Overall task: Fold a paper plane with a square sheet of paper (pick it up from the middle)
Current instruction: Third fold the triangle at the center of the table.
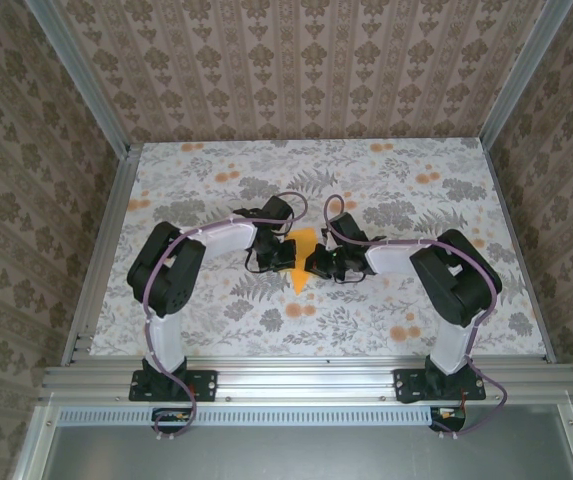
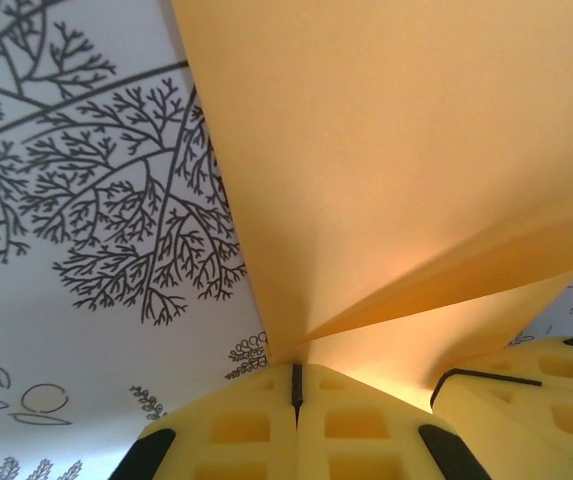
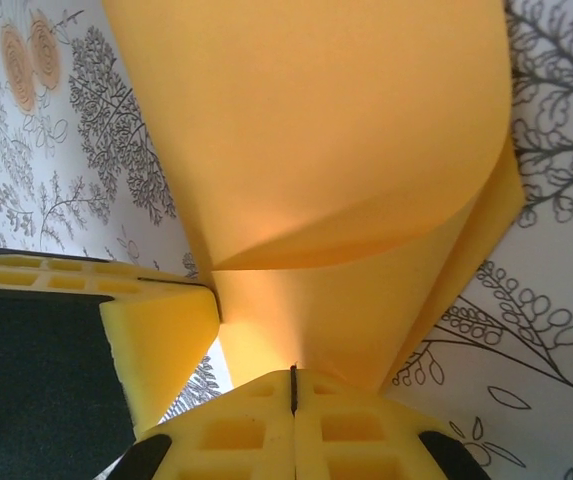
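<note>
Mid-fold: left tool (image 2: 295, 388) and right tool (image 3: 293, 386) both clamped shut on the square sheet of paper (image 1: 300, 272), curled and part-creased between them over mid worktop (image 1: 396, 310); next probably needs edges aligned and the crease pressed flat.

paper (image 1: 299, 275): sides hidden under left gripper (image 1: 284, 251) and right gripper (image 1: 320, 265) | creases overhead: too small to tell | wrist views: paper cut off at top edge

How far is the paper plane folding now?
Done: the orange paper shows at least one fold, with layers overlapping. In hand: the left pincer and the right pincer are both shut on it, a flap curling over. Left: more creases; it is not yet a slim dart.
</note>
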Motion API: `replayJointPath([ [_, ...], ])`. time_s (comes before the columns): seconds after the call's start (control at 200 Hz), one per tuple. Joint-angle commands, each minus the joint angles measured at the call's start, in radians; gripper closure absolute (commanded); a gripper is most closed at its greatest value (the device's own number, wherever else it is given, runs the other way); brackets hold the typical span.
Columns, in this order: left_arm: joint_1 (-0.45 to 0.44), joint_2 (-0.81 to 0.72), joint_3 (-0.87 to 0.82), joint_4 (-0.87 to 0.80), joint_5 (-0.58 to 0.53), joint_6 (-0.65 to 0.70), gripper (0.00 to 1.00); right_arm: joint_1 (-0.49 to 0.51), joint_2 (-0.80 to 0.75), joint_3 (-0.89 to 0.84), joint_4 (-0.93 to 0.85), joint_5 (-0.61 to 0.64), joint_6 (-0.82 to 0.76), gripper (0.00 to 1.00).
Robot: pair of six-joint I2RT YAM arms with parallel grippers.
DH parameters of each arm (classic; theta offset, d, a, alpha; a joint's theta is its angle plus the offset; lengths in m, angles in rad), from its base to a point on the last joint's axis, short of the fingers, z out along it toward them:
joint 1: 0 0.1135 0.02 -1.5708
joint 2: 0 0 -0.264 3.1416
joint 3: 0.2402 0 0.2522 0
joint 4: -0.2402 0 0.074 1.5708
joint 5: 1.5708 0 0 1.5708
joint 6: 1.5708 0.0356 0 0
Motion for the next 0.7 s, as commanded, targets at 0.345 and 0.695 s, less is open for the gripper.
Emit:
replayJointPath([
  [0.345, -0.012, -0.15, -0.054, 0.095, 0.028, -0.019, 0.77, -0.006, 0.044, -0.015, -0.054, 0.089, 0.129, 0.93],
  [0.695, -0.078, -0.278, -0.308, 0.335, 0.046, -0.169, 0.85, -0.022, 0.068, -0.057, 0.012, 0.078, 0.226, 0.93],
])
